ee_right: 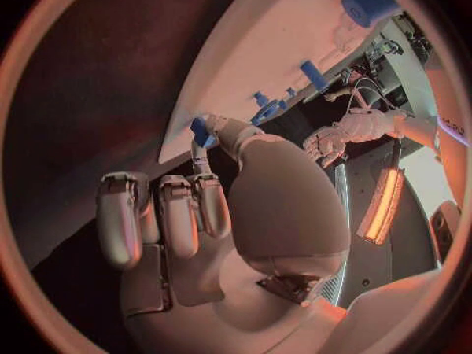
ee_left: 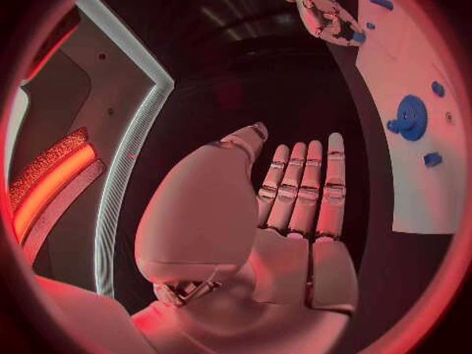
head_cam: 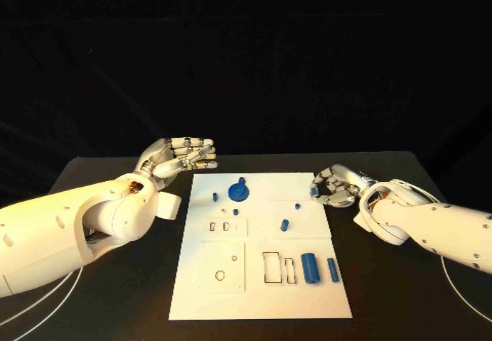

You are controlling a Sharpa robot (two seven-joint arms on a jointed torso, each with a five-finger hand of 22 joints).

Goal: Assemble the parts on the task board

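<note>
1. Lying in the middle of the black table [head_cam: 123,167], the white task board [head_cam: 261,298] carries the blue parts: a gear-shaped part [head_cam: 239,190] near its far end, small pegs [head_cam: 234,212] below that, and two cylinders [head_cam: 308,268] near the right edge.
2. Pinching a small blue part [ee_right: 203,130] between thumb and a fingertip, the right hand [head_cam: 336,186] sits at the board's far right edge, its other fingers curled.
3. Hovering off the board's far left corner, the left hand [head_cam: 180,158] holds nothing, with its fingers straight and side by side.
</note>
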